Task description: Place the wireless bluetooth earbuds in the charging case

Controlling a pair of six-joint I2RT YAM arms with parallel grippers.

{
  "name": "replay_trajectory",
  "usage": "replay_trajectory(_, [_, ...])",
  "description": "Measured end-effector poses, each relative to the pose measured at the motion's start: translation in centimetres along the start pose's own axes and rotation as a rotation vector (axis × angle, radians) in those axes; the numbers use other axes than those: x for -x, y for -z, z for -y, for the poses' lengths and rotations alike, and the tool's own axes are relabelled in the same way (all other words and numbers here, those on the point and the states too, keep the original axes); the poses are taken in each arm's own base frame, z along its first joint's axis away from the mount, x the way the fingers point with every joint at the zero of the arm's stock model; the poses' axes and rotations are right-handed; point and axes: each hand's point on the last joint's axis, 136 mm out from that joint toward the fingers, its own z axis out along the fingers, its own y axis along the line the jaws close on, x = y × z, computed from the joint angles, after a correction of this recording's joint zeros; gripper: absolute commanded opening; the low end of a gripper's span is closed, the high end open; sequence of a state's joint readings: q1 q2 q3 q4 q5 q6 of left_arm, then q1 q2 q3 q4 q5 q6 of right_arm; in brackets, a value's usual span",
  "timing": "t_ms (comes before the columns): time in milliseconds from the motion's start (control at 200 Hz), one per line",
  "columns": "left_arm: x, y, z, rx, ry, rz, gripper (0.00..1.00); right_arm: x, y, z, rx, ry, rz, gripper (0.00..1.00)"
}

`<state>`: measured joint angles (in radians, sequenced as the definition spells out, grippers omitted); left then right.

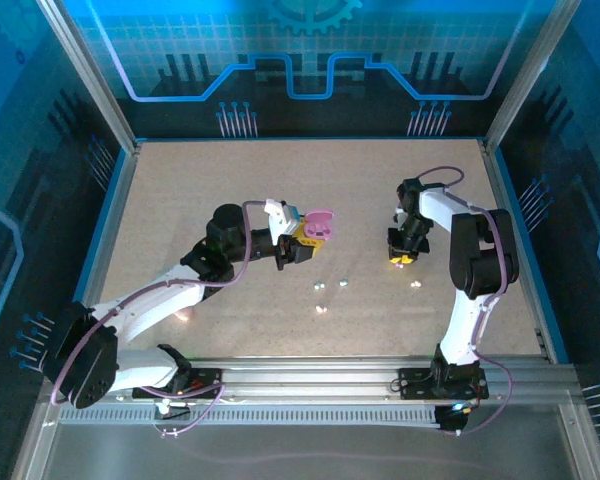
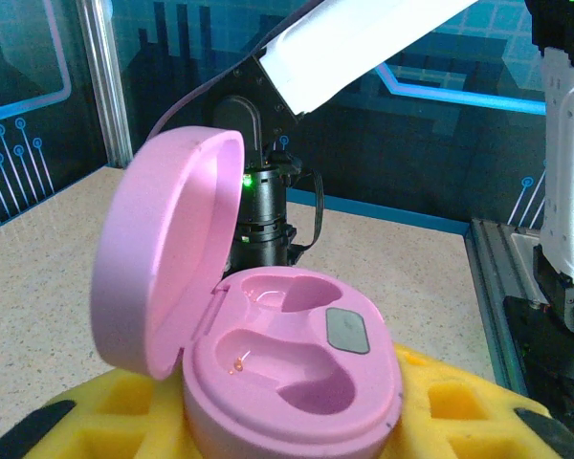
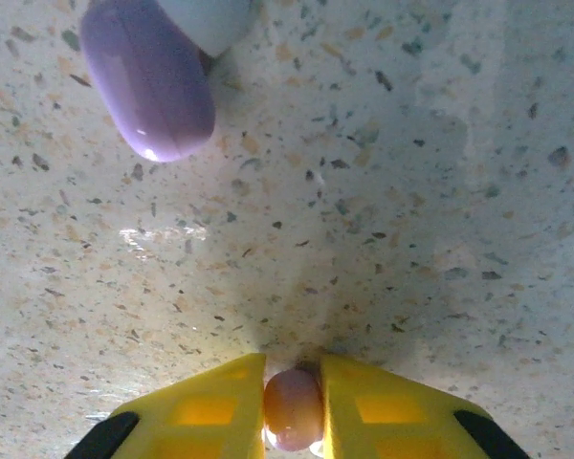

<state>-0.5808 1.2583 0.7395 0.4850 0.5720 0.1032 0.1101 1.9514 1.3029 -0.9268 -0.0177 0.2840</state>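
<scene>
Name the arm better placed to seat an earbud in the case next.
The right arm: its jaws pinch an earbud; the left arm holds the open charging case, both wells empty.

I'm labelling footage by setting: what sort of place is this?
Probably a robotics lab or demo cell: a left arm and right arm bolted to an aluminium rail at a speckled tabletop's near edge, enclosed by blue circuit-pattern wall panels.

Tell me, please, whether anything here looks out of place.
Yes: tiny earbuds lie scattered loose on the tabletop, while the open pink charging case in the left end effector has both wells empty.
</scene>
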Motion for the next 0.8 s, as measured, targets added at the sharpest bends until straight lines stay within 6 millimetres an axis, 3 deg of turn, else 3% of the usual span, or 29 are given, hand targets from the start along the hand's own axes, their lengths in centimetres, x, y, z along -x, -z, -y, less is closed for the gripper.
replay_trajectory(245, [0.0,0.0,0.0,0.000,0.000,0.000,0.26,0.0,0.5,-1.1,0.063,0.005,0.017,0.15])
replay_trajectory(365, [0.0,0.0,-0.1,0.004,0.000,0.000,0.25,-0.6,3.2,-3.6,0.225,0.020,0.085,0.14])
replay_trajectory(490, [0.1,0.1,-0.4,0.016,-0.001,0.003,0.25,-1.2,9.7,-7.8,0.502,0.066,0.241,0.14])
replay_trajectory(500, [0.1,0.1,-0.4,0.016,-0.001,0.003,0.25,-1.3,11.0,-8.4,0.551,0.079,0.270,0.15])
replay_trajectory(600, [0.4,0.2,-1.1,0.043,-0.007,0.015,0.25,-2.5,16.9,-11.9,0.805,0.150,0.351,0.14])
replay_trajectory(715, [0.5,0.4,-2.0,0.077,-0.001,0.021,0.25,-3.9,21.5,-14.4,1.030,0.207,0.357,0.15])
replay_trajectory(800, [0.6,0.4,-2.3,0.092,0.003,0.028,0.25,-4.7,23.4,-15.3,1.136,0.238,0.327,0.16])
